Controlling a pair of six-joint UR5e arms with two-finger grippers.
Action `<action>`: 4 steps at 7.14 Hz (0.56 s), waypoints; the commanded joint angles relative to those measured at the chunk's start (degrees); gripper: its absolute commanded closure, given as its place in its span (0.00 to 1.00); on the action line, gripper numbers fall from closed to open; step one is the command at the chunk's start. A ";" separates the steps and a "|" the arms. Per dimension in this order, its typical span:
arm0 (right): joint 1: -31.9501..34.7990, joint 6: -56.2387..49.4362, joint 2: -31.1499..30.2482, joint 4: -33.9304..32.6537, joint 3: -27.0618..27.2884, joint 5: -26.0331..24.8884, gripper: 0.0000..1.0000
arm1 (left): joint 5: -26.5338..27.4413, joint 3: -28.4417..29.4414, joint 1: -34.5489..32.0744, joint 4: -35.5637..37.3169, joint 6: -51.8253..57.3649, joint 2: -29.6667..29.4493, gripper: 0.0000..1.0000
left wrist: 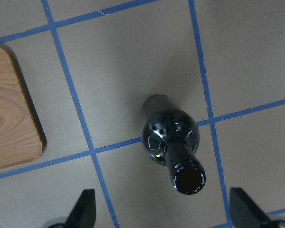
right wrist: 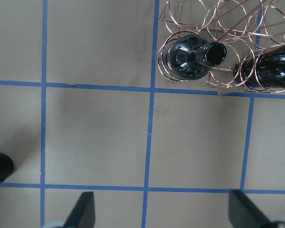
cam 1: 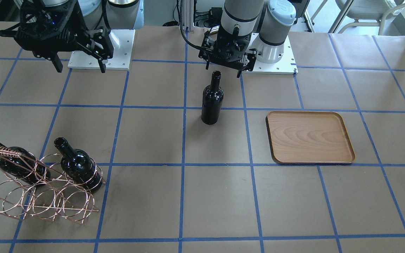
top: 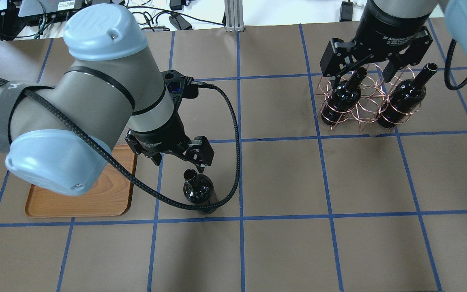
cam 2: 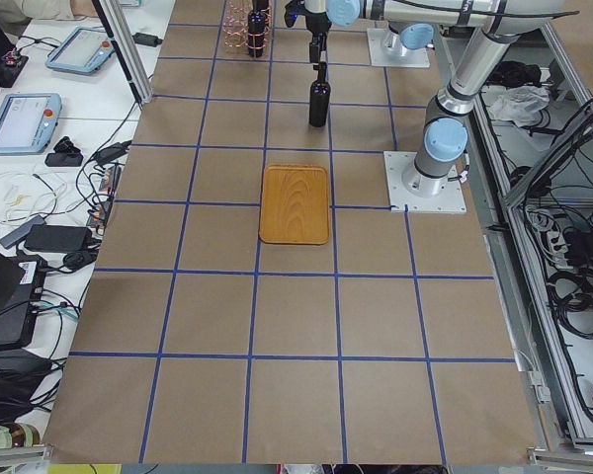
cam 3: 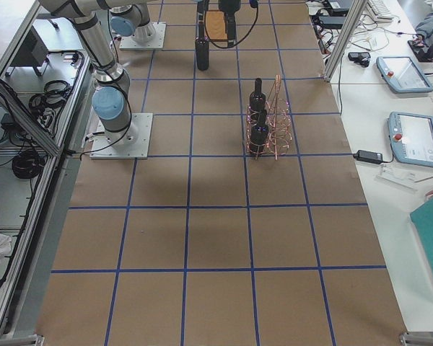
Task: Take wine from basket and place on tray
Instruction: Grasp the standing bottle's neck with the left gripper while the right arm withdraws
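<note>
Subject: wine bottle (cam 1: 212, 100), glossy near-black glass with an open mouth. It stands upright on the table (cam 1: 153, 196), out of the basket and not yet on the tray.
Position: just beside a blue tape line (left wrist: 109, 146), between basket and tray. It is near the tray's edge but clear of it.
Basket: the copper wire basket (cam 1: 44, 196) sits well apart at the far end and holds two other bottles (top: 343, 97) leaning in its loops.
Tray: the wooden tray (cam 1: 309, 137) lies flat with nothing on it.
Left gripper: my left gripper (left wrist: 164, 208) hangs over the bottle with its fingers spread wide and nothing between them. The mouth sits nearer one finger and touches neither.
Right gripper: my right gripper (top: 361, 71) is likewise spread wide and empty, poised above bare table to one side of the basket.
Handling (judged): rigid and breakable, fairly heavy for its slim neck, and slick. It is tall on a small base, so a sideways nudge may topple it.
Where to hold (judged): across the neck just under the lip, where the rim can stop a slide. I would centre both fingers first, close squarely, and lift straight up.
Setting down (judged): lower it gently and upright over the tray's low rim.
</note>
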 commanded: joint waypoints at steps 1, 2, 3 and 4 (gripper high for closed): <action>-1.47 -6.17 0.00 0.24 0.01 0.26 0.00 | -0.88 -0.65 -0.17 1.95 -0.04 -1.95 0.05; -1.56 -6.20 -0.17 0.33 0.01 0.69 0.00 | -0.79 -1.26 -0.17 2.75 0.04 -2.92 0.09; -1.04 -6.20 -0.44 0.68 0.19 0.70 0.00 | -0.79 -1.70 -0.17 2.76 0.04 -3.62 0.15; -1.12 -6.47 -0.27 0.77 0.71 0.61 0.00 | -0.88 -1.79 -0.17 2.76 0.04 -4.76 0.22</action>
